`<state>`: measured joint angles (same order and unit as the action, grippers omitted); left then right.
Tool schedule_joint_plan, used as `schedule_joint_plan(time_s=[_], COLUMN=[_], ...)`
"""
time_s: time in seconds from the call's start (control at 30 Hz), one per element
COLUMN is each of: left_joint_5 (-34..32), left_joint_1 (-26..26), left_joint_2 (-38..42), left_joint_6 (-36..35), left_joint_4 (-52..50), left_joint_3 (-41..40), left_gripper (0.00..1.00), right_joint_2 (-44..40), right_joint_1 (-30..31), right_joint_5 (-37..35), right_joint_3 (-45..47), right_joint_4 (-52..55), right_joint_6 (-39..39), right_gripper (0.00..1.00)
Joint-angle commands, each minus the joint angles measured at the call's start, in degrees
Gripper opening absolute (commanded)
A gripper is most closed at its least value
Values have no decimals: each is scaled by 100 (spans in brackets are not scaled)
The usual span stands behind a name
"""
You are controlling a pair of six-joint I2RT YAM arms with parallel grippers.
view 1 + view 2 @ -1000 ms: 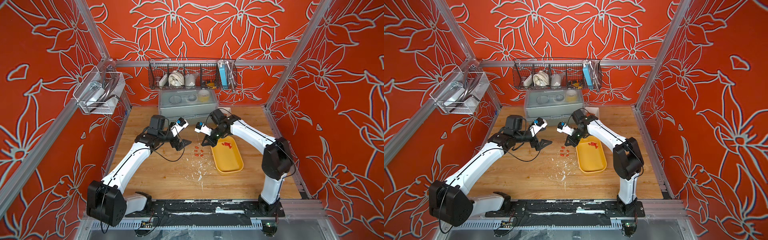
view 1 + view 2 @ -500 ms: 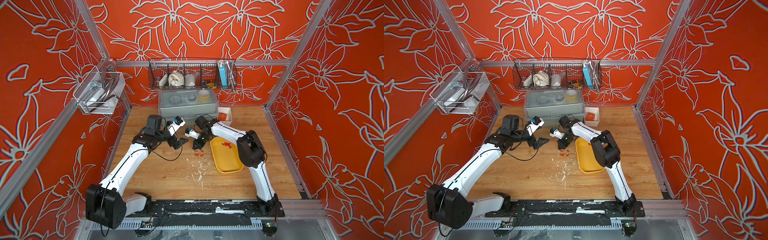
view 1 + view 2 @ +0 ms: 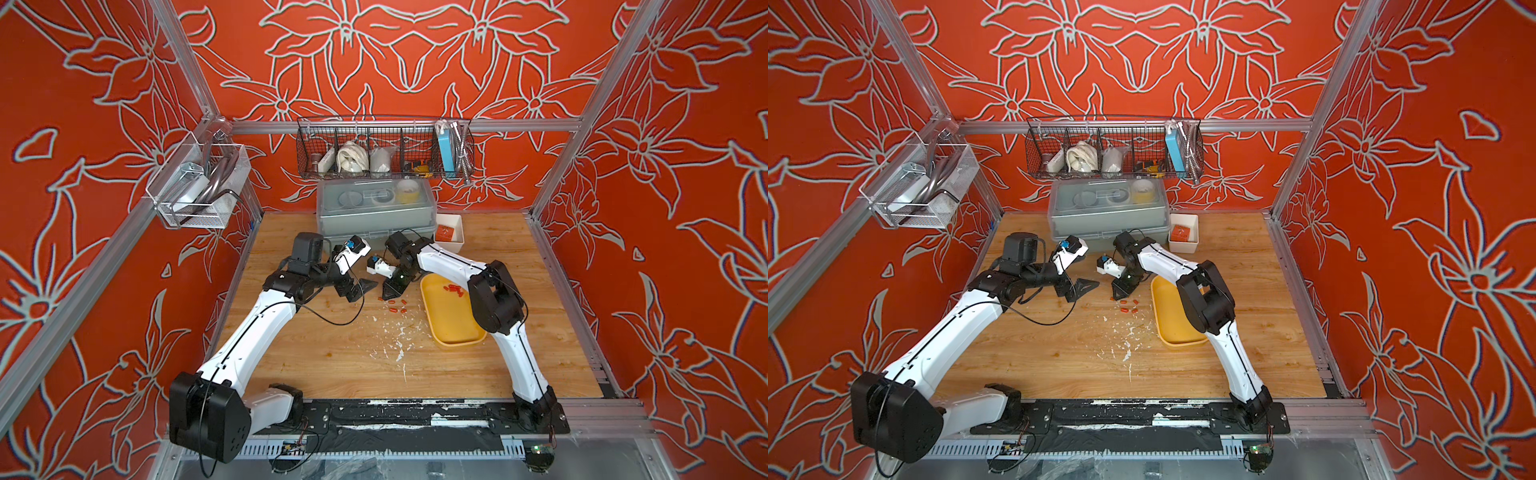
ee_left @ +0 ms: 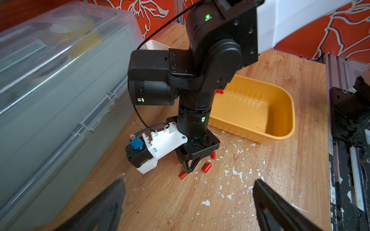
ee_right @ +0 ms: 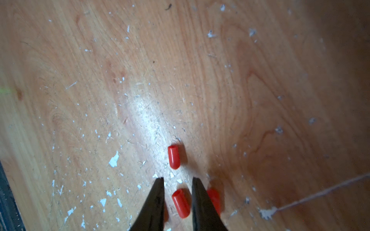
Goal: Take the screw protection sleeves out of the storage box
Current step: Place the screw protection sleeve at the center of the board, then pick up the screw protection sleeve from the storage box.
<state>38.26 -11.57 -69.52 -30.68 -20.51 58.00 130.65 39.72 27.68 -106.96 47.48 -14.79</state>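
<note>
The mustard-yellow storage box (image 3: 453, 328) lies on the wooden table right of centre, seen in both top views (image 3: 1173, 320). Several red screw protection sleeves (image 3: 454, 289) sit at its far end. Others lie loose on the table (image 3: 397, 308) just left of the box. My right gripper (image 5: 177, 179) points down at that spot (image 3: 388, 295), jaws slightly apart. One sleeve (image 5: 180, 203) lies on the wood between the fingers, another (image 5: 173, 157) just beyond the tips. My left gripper (image 4: 188, 200) hovers wide open and empty to the left (image 3: 360, 291).
A big grey lidded box (image 3: 374, 216) stands at the back, with a small white bin (image 3: 451, 232) holding an orange block beside it. A wire basket (image 3: 384, 149) hangs on the back wall. White flecks (image 3: 399, 332) dot the table.
My right gripper has come down towards the table left of the storage box, and its jaws have parted. The left arm has hardly moved.
</note>
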Motion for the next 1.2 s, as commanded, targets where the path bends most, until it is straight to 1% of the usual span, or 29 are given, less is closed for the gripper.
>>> schedule_joint_plan(time_s=[0.0,0.17,0.27,0.4,0.5,0.6,0.73,0.8,0.9,1.17], left_joint_5=[377,946,975,884,671,370,199,208,226,173], left_joint_1=[32,-34,-213,-591,-952,-1354,-1788,-1913,-2006,-2022], left_joint_2=[146,105,41,-89,-277,-516,-866,-1003,-1073,-916], left_joint_6=[-48,22,44,155,295,491,681,670,575,295], left_joint_4=[12,77,172,570,890,1208,1486,1473,1416,1305], left_joint_3=[-82,-172,-233,-432,-572,-669,-730,-704,-678,-737], left_gripper=[98,98,98,98,98,97,97,97,97,98], right_joint_2=[-722,-1671,-2261,-2989,-3484,-3800,-3849,-3708,-3379,-2612], right_joint_1=[-76,-272,-502,-983,-1304,-1486,-1527,-1523,-1527,-1516], right_joint_5=[-93,-204,-279,-354,-762,-1488,-2178,-2339,-2438,-2372], right_joint_3=[239,989,1543,2286,2857,3411,3853,3862,3776,3395], right_joint_4=[277,341,332,261,61,-357,-908,-1053,-1185,-1337], right_joint_6=[-337,-758,-906,-1029,-1131,-1157,-1246,-1203,-1134,-1131], right_gripper=[26,29,31,33,35,36,37,37,36,32])
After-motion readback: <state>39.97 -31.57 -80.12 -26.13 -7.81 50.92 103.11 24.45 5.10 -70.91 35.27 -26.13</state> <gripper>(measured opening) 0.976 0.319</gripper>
